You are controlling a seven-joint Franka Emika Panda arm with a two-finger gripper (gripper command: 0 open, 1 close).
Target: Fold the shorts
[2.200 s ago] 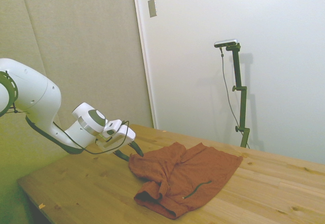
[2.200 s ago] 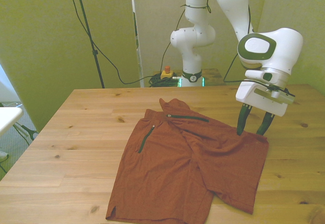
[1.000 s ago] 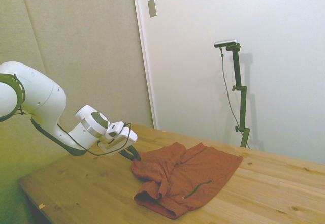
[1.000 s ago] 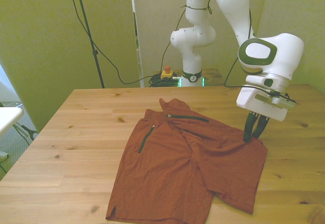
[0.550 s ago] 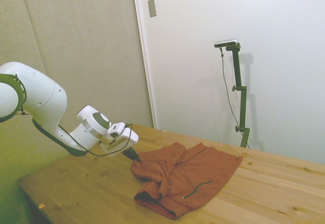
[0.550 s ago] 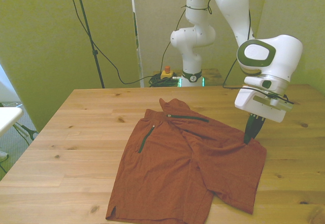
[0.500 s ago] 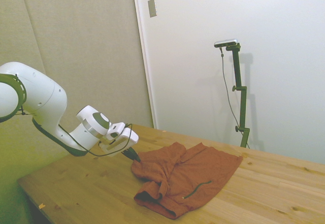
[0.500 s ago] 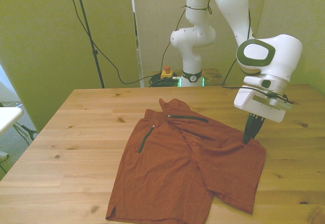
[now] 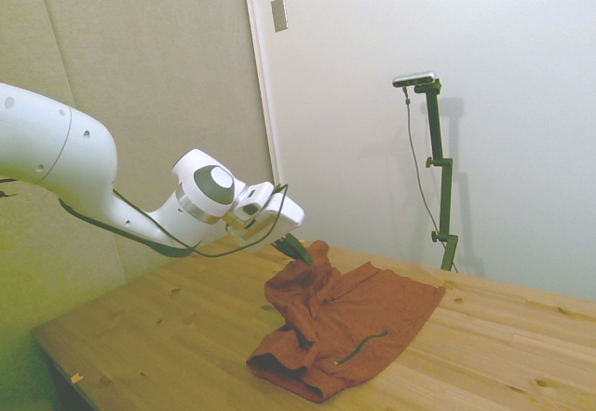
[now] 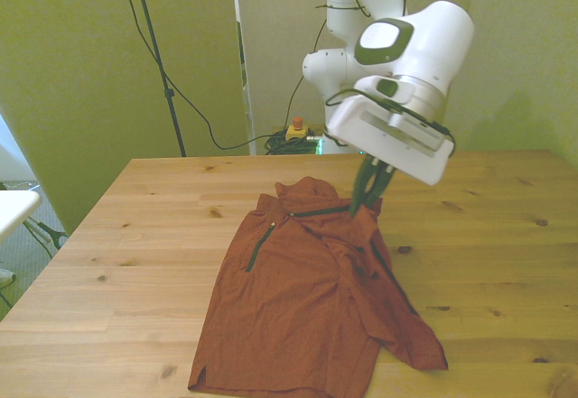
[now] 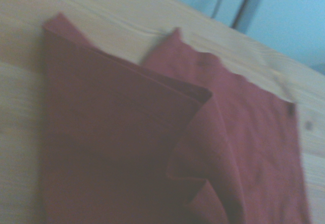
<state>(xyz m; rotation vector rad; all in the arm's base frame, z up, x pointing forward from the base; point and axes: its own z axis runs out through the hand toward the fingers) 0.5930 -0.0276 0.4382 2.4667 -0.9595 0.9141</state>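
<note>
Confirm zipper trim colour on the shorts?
Dark green, on rust-orange shorts; the zipper shows best in the front view.

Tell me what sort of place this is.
Most likely a robotics lab or test room: a white arm whose gripper lifts a corner of the shorts off a bare wooden table, loose cables trailing behind, plain padded wall panels.

one pair of shorts [image 10: 307,299], one pincer [image 10: 368,201], one table [image 10: 163,217]
</note>
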